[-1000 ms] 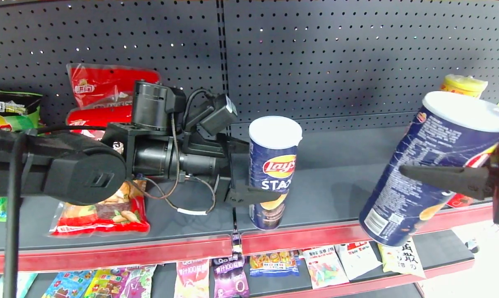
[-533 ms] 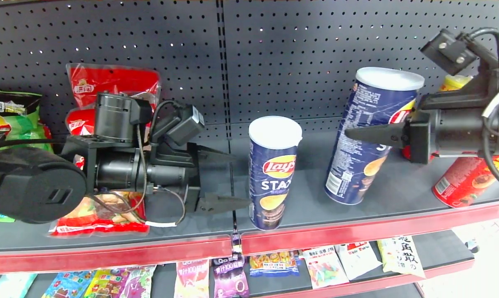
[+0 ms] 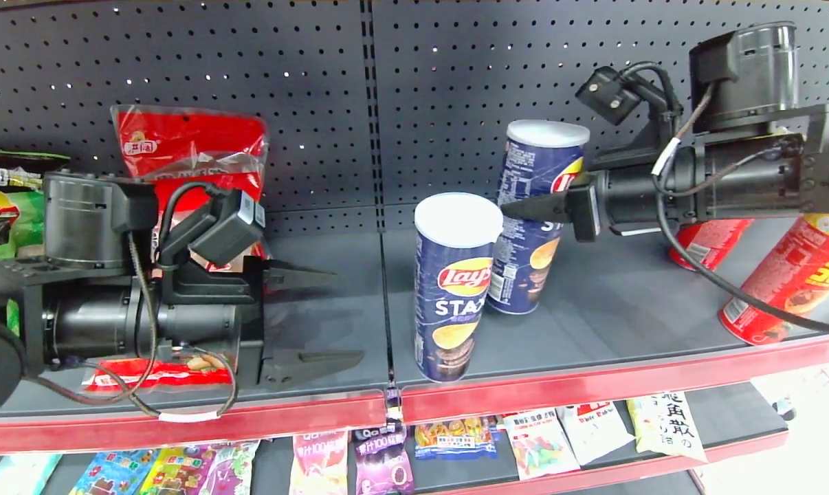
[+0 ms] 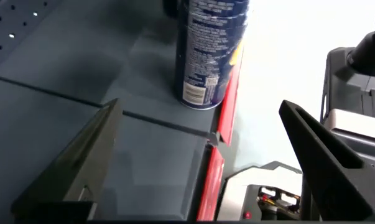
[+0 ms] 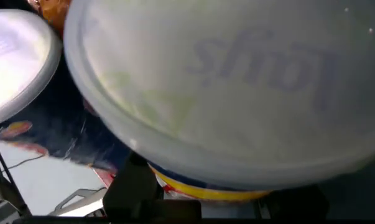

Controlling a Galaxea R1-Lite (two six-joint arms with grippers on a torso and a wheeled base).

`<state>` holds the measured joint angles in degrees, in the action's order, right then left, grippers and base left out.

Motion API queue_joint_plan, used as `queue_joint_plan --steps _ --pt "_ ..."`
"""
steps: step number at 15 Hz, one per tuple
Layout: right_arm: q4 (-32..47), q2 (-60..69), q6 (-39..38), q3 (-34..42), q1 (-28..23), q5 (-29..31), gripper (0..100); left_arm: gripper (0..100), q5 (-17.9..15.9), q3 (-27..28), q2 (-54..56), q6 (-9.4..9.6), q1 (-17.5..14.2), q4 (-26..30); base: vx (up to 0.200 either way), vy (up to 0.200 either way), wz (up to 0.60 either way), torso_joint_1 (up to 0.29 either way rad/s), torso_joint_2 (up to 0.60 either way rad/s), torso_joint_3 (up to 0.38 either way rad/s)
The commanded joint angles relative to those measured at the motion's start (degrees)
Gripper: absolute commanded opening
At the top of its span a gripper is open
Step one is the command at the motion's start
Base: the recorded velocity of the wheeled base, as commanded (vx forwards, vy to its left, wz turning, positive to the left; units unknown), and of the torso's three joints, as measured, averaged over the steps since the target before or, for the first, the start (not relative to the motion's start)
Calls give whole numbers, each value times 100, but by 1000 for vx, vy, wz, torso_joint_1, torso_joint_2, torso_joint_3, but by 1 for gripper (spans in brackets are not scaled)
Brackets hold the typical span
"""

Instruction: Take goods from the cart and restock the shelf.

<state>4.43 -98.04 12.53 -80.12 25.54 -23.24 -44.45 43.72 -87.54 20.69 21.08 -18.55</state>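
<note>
Front can (image 3: 456, 295) navy, white-lidded; rear can (image 3: 528, 271) navy; shelf (image 3: 627, 302) grey, red-edged.

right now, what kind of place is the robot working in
Most likely a shop aisle, or a mock-up of one. A pegboard-backed shelf with a red front edge carries a blue chip can and a red snack bag, and small snack packets lie on the tier below.

A dark grey pegboard (image 3: 456, 82) forms the back wall, split by a vertical seam (image 3: 368, 103); light glints in some of its holes. The shelf (image 3: 627, 302) has a flat grey deck with a red lip (image 3: 559, 388) along the front. A lower shelf (image 3: 737, 412) of the same make juts out beneath. Pale floor (image 3: 799, 460) shows at the lower right.
</note>
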Motion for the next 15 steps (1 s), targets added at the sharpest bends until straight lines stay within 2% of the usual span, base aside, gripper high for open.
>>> queue_joint_plan --steps 1,9,15 --pt "-337 -743 -40 -514 162 -41 0 100 59 -241 325 -3 -42 1 0 0 0 0 0 0" --pt "-390 -1684 -40 -1560 285 -50 0 100 200 -249 404 -3 -130 1 0 0 0 0 0 0" --pt "-390 -1772 -40 -1586 294 -58 0 100 217 -267 413 -3 -130 1 0 0 0 0 0 0"
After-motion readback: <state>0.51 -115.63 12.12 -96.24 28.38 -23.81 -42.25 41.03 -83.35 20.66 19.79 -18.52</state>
